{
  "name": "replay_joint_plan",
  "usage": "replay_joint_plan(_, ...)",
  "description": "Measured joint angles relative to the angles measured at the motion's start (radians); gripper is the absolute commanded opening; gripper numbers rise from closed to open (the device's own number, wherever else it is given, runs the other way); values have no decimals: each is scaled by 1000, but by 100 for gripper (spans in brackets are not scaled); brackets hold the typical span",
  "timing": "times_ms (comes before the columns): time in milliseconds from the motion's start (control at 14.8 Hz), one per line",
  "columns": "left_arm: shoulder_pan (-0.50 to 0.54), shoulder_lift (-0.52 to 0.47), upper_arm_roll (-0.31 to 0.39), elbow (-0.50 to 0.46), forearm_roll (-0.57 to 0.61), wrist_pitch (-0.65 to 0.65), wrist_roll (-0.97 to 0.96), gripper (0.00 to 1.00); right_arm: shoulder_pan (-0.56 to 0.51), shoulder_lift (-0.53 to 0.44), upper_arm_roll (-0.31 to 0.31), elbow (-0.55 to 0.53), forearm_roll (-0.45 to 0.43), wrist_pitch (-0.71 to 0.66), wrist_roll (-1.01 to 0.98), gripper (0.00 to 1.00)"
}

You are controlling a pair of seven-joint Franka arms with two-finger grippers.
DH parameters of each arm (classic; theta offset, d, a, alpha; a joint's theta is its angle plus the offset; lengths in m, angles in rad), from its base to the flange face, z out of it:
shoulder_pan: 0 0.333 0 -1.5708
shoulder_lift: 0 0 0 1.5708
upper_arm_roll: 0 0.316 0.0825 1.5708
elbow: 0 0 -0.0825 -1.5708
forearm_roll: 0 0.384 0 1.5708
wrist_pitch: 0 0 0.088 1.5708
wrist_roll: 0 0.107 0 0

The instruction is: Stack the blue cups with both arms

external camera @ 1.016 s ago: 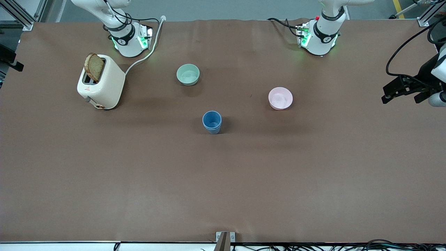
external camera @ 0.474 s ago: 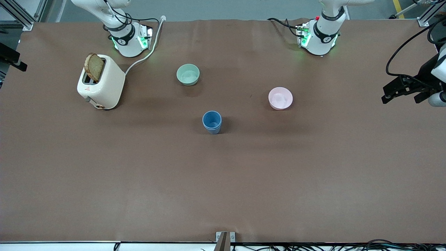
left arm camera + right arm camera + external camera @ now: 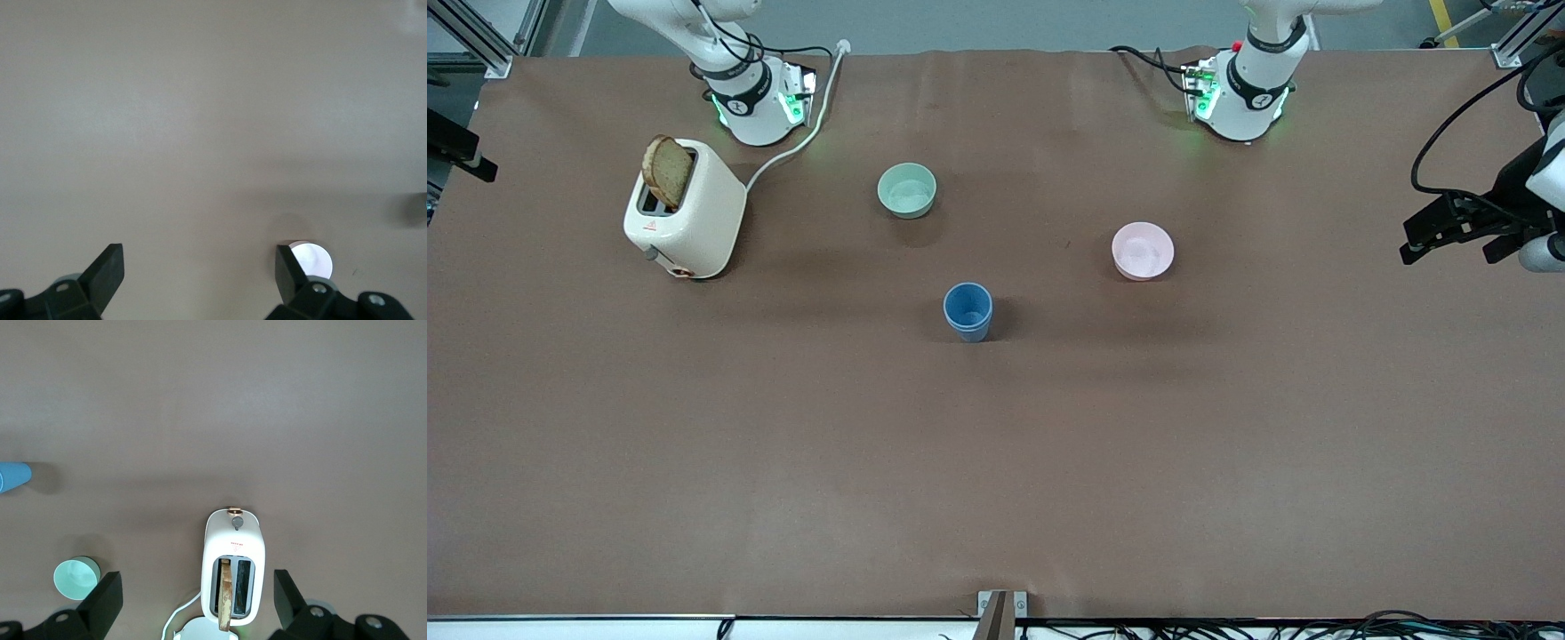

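The blue cups (image 3: 967, 311) stand upright as one nested stack in the middle of the table, nearer to the front camera than both bowls. The stack also shows at the edge of the right wrist view (image 3: 13, 477). My left gripper (image 3: 200, 257) is open and empty, high over the table at the left arm's end (image 3: 1427, 233). My right gripper (image 3: 198, 583) is open and empty, high over the toaster at the right arm's end. Only a black part of it shows at the front view's edge (image 3: 458, 147).
A cream toaster (image 3: 685, 209) with a slice of bread (image 3: 667, 171) stands near the right arm's base, its white cord (image 3: 800, 142) running to the table's edge. A mint-green bowl (image 3: 907, 189) and a pink bowl (image 3: 1143, 250) sit between the bases and the cups.
The black part of the right hand at the front view's edge has shifted slightly. The cups and the left arm have not moved.
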Motion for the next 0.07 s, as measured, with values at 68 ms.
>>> replay_joint_plan(68,-1,0,0,0,0,0,0,100,0,0,0,0,-10,0,0,100)
